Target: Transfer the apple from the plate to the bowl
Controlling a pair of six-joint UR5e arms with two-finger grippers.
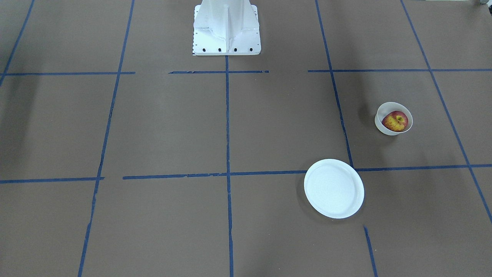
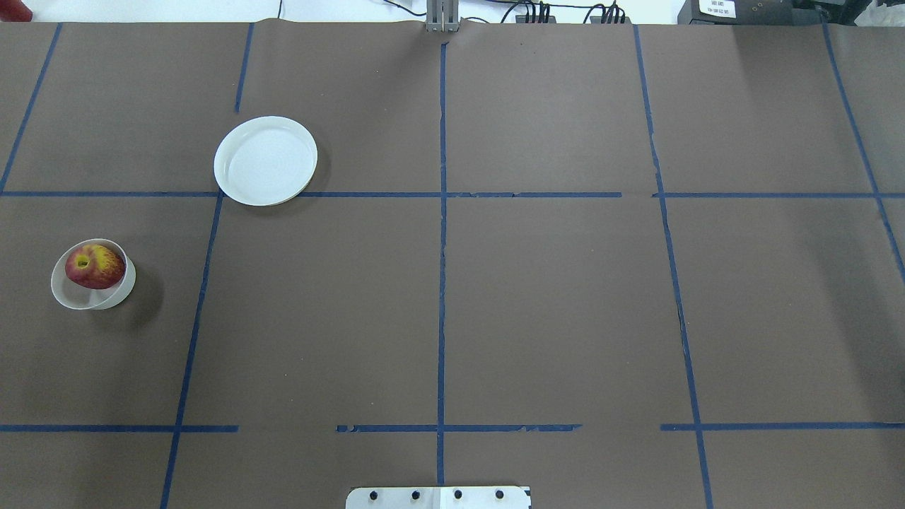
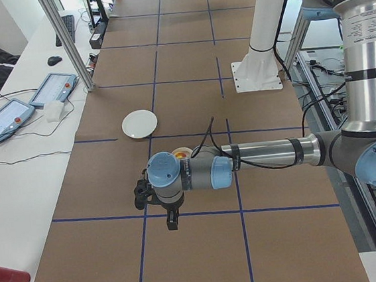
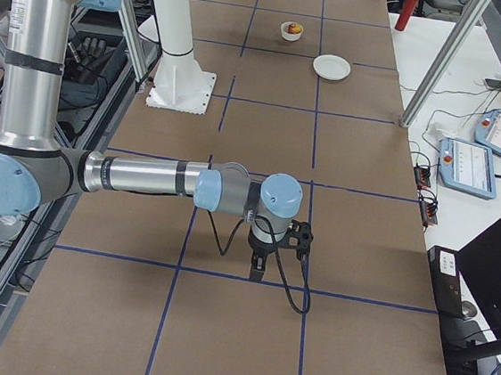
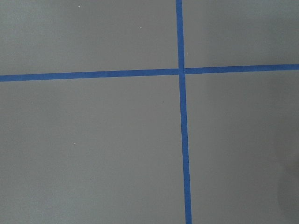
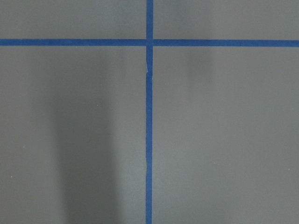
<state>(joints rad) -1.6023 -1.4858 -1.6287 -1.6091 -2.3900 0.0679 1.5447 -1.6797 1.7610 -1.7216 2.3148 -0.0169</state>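
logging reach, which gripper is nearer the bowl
Left. The left gripper hangs toward the bowl's end of the table; the right gripper is far off, toward the table's other end.

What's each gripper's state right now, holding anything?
Left gripper: cannot tell open or closed; it shows only in a side view.
Right gripper: cannot tell, same reason.
The apple lies in the bowl, so neither holds it.

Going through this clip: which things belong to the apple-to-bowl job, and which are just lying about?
Job:
- apple, sitting in the bowl
- bowl
- plate, bare

Lying about:
- pendants on the side bench
- laptop
- red cylinder
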